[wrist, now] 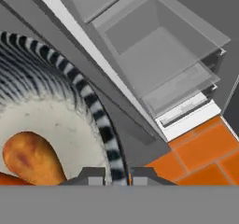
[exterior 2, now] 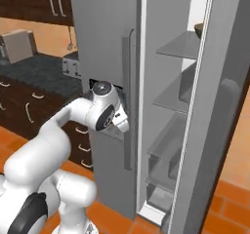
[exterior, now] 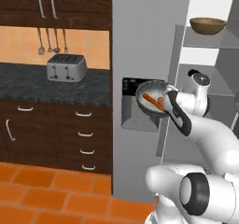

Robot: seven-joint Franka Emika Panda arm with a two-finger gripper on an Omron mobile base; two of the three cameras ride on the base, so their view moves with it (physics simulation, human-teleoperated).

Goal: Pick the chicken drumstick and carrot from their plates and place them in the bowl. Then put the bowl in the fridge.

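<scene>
Flanking fridge point(exterior: 140, 41): toaster point(exterior: 66, 67); on fridge shelf: wooden bowl point(exterior: 207, 25)

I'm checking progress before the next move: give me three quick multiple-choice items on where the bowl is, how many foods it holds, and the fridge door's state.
1. Where is the bowl?
A. held up by the gripper in front of the fridge
B. on the counter
C. on a fridge shelf

2. How many foods are in it?
A. none
B. one
C. two

3. The right fridge door is:
A. shut
B. open
C. missing

Answers: 1 A, the fingers pinch its rim in mid-air. 2 C, the carrot and drumstick lie inside. 3 B, the shelves show.
</scene>
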